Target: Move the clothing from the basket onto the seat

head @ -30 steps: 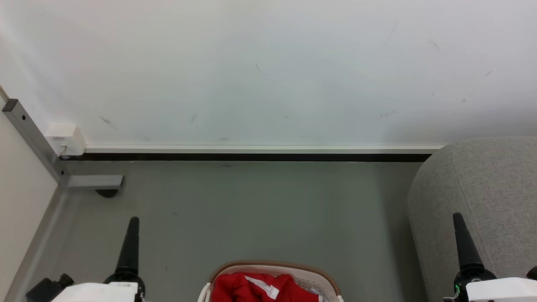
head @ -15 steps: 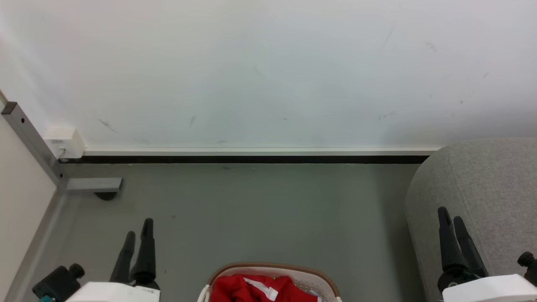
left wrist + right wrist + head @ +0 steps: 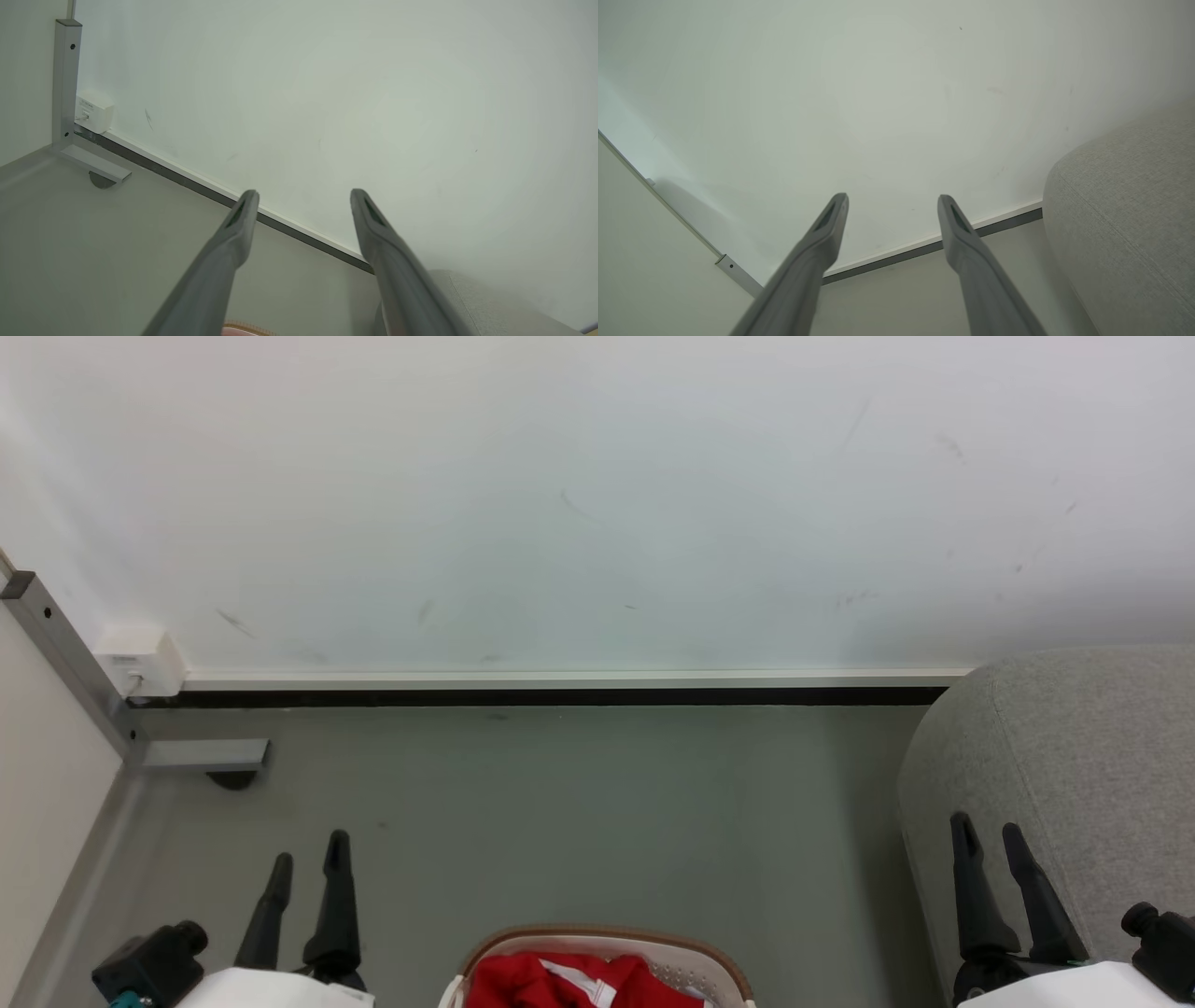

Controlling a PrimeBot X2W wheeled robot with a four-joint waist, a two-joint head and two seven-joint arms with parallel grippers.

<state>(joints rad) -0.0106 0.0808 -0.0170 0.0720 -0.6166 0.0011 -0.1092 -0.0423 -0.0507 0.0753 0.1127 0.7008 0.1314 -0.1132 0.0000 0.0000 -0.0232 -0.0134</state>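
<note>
Both grippers hang empty. The left gripper [image 3: 308, 851] is at seven o'clock in the head view and the right gripper [image 3: 988, 829] at five o'clock; each has its two dark fingers parted by a moderate gap, and the wrist views show nothing between them. At six o'clock, between the two arms, the basket [image 3: 609, 933] sits on the floor [image 3: 597, 803] with the clothing [image 3: 523, 982] heaped inside it. The seat [image 3: 1074, 737] stands at four o'clock, just beside the right gripper. The red cloth with its white stripe looks light, limp and easily bunched, so I judge that a pinch on a raised fold near the top of the heap would hold best. A lifted garment will likely sag and trail, and may drag a neighbour or snag the perforated wall. Most of the basket is cut off by the lower edge, so the number of garments and any lettering cannot be made out, and the seat's top runs out of frame at three o'clock.
</note>
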